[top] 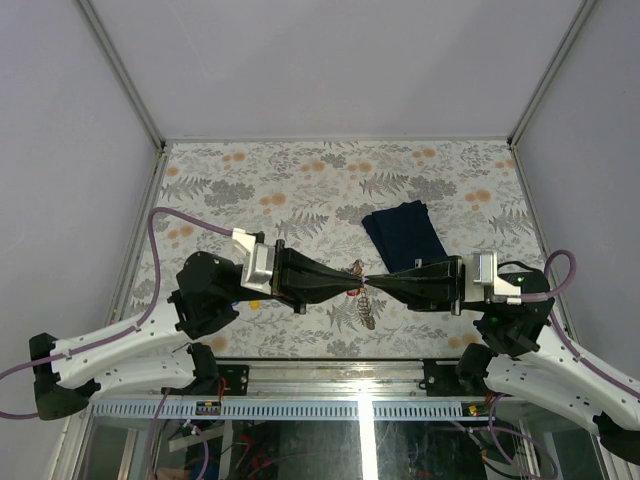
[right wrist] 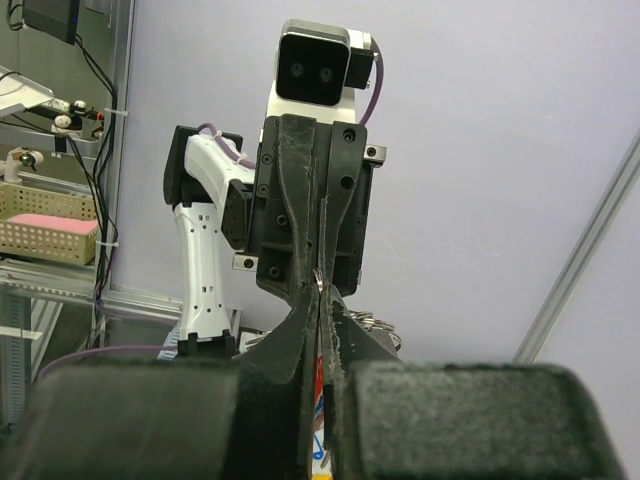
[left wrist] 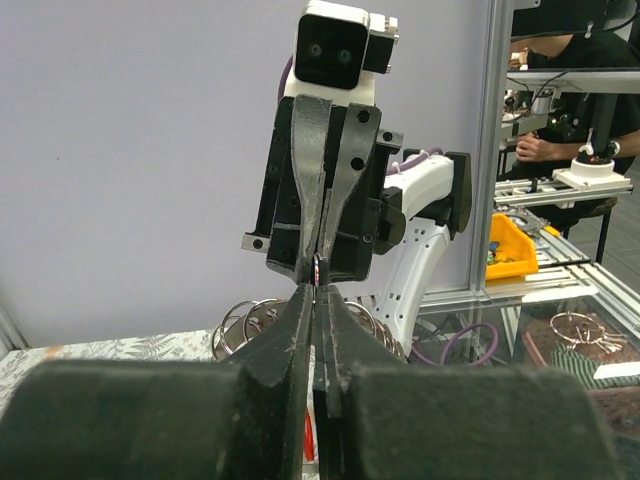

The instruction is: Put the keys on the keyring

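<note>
Your left gripper (top: 354, 279) pointed in from the left of the keyring (top: 365, 306), its jaws pressed to a thin slit. Whether they pinched anything could not be told. The keyring hung in the air well above the floral table (top: 240, 180), at the spot where both grippers met tip to tip. Single keys were too small to tell from it. Your right gripper (top: 380, 281) pointed in from the keyring's right, jaws likewise closed tight. A dark navy cloth (top: 403, 232) lay beyond the keyring, slightly right.
</note>
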`<state>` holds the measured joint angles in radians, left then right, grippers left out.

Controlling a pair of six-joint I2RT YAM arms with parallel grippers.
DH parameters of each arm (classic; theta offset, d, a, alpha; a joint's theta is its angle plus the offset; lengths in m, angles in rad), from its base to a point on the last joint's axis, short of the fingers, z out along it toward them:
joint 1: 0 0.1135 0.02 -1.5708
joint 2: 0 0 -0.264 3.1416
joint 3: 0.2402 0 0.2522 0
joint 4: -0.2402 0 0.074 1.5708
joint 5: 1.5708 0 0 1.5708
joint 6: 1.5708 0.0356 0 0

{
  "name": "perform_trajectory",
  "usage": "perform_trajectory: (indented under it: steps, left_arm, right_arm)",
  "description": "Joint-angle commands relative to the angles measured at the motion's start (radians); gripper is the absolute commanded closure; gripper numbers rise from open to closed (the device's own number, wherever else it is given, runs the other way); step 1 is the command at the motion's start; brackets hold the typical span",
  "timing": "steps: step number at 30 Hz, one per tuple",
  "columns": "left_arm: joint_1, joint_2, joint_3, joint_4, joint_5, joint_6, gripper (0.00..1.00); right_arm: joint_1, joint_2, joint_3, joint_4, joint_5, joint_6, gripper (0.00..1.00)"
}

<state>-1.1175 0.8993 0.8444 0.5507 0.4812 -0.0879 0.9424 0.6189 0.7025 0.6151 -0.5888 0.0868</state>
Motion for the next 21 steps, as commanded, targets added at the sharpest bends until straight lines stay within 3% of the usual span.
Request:
perform_trajectory:
  steps: [1, 10, 21]
  left_arm:
    - [-0.002, -0.003, 0.073, -0.132, 0.026, 0.118, 1.00]
    - [-0.001, -0.015, 0.228, -0.553, 0.021, 0.291, 1.00]
    - [-0.001, 0.095, 0.480, -1.079, 0.030, 0.394, 1.00]
  right_arm:
    - [-0.001, -0.004, 0.040, -0.017, -0.006, -0.033, 0.97]
    - [0.000, -0.068, 0.064, -0.198, 0.036, -0.116, 0.73]
    - [0.000, -0.101, 0.116, -0.514, 0.077, -0.191, 0.69]
